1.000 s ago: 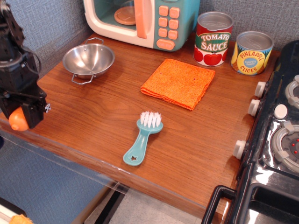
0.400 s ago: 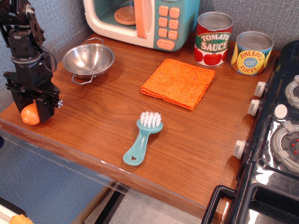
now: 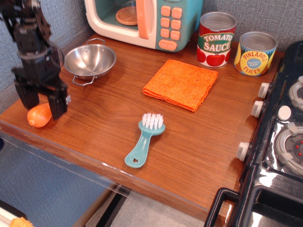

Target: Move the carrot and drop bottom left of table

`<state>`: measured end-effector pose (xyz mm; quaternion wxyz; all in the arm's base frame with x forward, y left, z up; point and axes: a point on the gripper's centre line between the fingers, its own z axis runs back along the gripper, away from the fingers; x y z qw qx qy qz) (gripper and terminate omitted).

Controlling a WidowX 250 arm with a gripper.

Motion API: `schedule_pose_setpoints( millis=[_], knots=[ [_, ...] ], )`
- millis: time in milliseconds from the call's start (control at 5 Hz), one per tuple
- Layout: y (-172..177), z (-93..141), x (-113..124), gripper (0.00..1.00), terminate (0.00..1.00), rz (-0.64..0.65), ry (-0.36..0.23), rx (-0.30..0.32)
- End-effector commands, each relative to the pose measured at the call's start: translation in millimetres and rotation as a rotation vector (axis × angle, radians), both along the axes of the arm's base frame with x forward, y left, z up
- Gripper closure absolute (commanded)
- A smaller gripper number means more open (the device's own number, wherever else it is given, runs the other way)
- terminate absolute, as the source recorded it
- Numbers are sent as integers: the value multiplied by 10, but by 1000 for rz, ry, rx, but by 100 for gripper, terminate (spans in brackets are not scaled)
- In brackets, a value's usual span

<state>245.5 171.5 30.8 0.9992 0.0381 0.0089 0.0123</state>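
Observation:
The carrot (image 3: 39,115), a small stubby orange toy, lies on the brown wood table (image 3: 189,156) near its front left corner. My black gripper (image 3: 42,101) stands just above and behind it with its jaws open, one finger on each side of the carrot's upper end. It does not grip the carrot.
A steel bowl (image 3: 90,60) sits behind the gripper. A teal brush (image 3: 143,140) lies mid-table and an orange cloth (image 3: 180,83) behind it. A toy microwave (image 3: 142,21) and two cans (image 3: 216,39) line the back. A black stove (image 3: 279,142) is at the right.
The gripper carried the carrot from beyond the table's left edge onto the table, then opened. The carrot now lies on the wood.

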Motion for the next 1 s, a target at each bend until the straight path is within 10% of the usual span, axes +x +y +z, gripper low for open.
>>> schedule_pose_setpoints(
  millis=[0,600,800],
  knots=[
    [-309,872,75,0,0,-103,-171,68],
    [-637,767,49,0,0,-193,-115,34],
    [-637,767,49,0,100,-193,-115,34]
  ],
)
